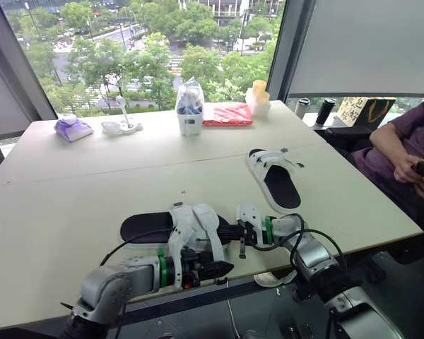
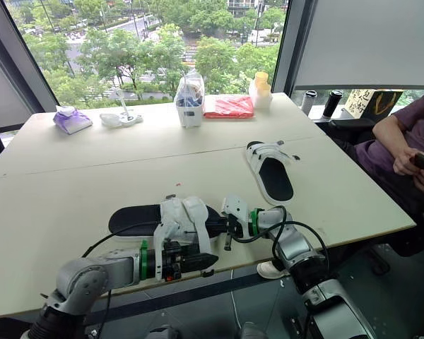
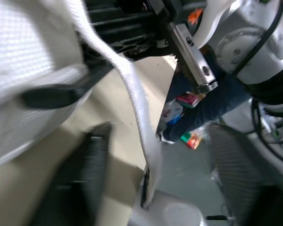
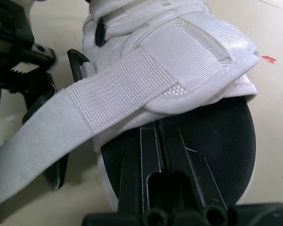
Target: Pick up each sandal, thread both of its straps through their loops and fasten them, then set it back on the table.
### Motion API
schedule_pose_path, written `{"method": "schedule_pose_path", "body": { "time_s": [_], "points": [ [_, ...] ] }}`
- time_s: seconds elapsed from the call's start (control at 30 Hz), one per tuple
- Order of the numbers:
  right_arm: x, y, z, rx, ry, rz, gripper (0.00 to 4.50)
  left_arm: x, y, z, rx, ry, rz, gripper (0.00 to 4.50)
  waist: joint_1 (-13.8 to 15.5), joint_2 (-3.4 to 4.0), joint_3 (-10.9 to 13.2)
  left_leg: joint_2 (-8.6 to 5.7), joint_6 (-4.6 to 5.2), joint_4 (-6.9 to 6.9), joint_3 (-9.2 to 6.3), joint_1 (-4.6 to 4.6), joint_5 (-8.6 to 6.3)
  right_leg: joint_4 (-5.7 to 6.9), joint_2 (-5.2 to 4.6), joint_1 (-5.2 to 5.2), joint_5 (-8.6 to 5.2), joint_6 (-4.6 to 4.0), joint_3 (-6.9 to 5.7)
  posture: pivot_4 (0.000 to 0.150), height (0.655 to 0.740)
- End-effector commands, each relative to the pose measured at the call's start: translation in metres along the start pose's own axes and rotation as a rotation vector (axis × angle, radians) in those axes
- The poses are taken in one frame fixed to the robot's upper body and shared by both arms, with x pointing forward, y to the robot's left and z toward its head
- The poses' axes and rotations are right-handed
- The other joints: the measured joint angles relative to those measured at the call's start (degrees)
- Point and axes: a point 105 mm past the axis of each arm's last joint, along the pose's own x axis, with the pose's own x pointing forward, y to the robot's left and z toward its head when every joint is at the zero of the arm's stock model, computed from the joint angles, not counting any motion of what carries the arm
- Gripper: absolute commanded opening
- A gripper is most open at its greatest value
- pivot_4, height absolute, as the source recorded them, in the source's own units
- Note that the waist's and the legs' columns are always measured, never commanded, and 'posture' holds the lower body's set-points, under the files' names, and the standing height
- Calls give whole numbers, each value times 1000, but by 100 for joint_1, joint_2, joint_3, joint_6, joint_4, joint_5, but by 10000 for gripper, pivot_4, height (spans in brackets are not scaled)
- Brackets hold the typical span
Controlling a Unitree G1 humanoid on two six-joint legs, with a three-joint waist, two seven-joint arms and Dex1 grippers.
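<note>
At the near edge of the table (image 1: 71, 198), the left claw (image 1: 225, 268) has its fingers apart, closing on the free end of a white webbing strap (image 4: 108, 96). In the right wrist view the strap runs taut away from the sandal's upper, past a black plastic loop (image 4: 75, 59). I cannot tell whether it has gone through that loop.

The near sandal (image 1: 145, 227) lies flat just beyond the claw. Its black footbed points left and its white straps bunch toward the right end.

The right claw (image 4: 156, 127) meets the sandal at that end. Its fingers are drawn together and laid on the footbed, with the tips tucked under the edge of the front strap. I cannot tell whether they pinch anything there.

I judge the sandal to be light. The sole should be springy but firm enough to brace against. The webbing is soft and limp, so it will flop unless it is held close to its tip. Its fuzzy fastening face will likely snag wherever it touches. The best holds are the strap's very end for threading and the sole's edge for steadying.

Further right and farther back, the second sandal (image 1: 279, 185) rests on the table, well apart. A seated person (image 1: 403, 141) is at the table's right side.
</note>
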Motion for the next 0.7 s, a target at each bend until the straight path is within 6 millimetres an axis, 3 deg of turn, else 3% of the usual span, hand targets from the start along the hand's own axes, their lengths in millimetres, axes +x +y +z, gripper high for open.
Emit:
{"method": "schedule_pose_path", "body": {
  "time_s": [0.03, 0.1, 0.23, 0.5, 0.7],
  "points": [
    [-4, 20, -47, 110, 175, 39, 0, 1, 1, 4, 26, -10, -13, 11184, 5, 1, -1, 0, 0, -1, -2, 0, 0, 0, 1, 0, 0, 0, -1, 1500, 7400],
    [-4, 19, -48, 112, 176, 35, 0, 0, 3, 6, 35, -15, -7, 488, 4, 1, -1, 0, 1, -1, -3, 1, 0, 1, 1, -3, -1, 1, -1, 1500, 7400],
    [-2, 21, -48, 116, 172, 33, 0, -6, -2, 12, 35, -30, -33, 488, -3, 1, -1, 0, 0, 2, -1, 0, 0, -2, -2, -5, -2, 2, -1, 1500, 7400],
    [-6, 18, -52, 112, 189, 22, 0, -65, -37, 30, 81, 45, -252, 488, -14, 0, 2, 1, 0, -15, -2, -1, 0, -2, -1, -17, -2, 2, -3, 1500, 7400],
    [-2, 18, -51, 112, 182, 22, 0, -74, -26, 48, 177, 33, -186, 488, -18, 0, 3, 0, -1, -13, 0, 0, 0, -9, -5, -27, -3, 2, -3, 1500, 7400]
  ]
}}
